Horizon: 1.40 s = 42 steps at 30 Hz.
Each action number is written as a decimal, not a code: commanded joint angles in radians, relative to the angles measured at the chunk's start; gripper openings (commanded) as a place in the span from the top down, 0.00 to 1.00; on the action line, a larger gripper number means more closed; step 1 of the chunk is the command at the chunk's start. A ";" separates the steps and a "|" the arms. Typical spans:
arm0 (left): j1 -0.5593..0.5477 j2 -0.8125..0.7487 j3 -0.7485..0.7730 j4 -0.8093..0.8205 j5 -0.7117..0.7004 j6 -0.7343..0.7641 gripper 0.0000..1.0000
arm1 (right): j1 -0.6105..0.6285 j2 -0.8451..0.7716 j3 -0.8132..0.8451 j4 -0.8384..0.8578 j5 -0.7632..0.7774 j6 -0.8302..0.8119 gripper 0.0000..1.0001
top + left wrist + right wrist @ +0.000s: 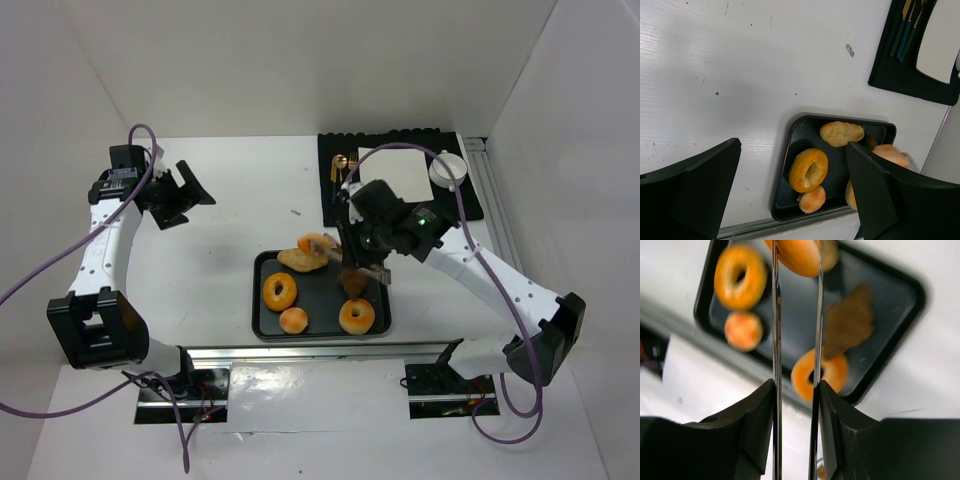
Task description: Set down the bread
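The bread (318,243) is a glossy golden-orange oval roll, pinched between the tips of thin metal tongs (775,315) over the far edge of the black tray (262,312). It shows at the top of the right wrist view (797,255) and, blurred, in the left wrist view (890,154). My right gripper (365,240) is shut on the tongs' two blades (796,390). My left gripper (185,195) is open and empty, far left of the tray (790,200).
The tray holds two ring donuts (279,291) (356,316), a small pale bun (293,320), a flat pale piece (298,260) and a brown piece (353,283). A black mat (470,205) at the back carries a white sheet (395,170), cutlery (340,165) and a white bowl (448,168).
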 commanded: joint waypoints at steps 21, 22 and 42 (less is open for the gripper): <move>0.005 0.091 0.090 0.007 0.032 0.014 0.00 | -0.575 0.454 0.190 0.613 0.344 0.020 0.56; 0.005 0.091 0.090 0.007 0.032 0.005 0.00 | -0.584 0.473 0.201 0.613 0.344 0.020 0.56; 0.005 0.100 0.099 0.007 0.023 0.005 0.00 | -0.466 0.437 0.340 0.574 0.318 -0.025 0.38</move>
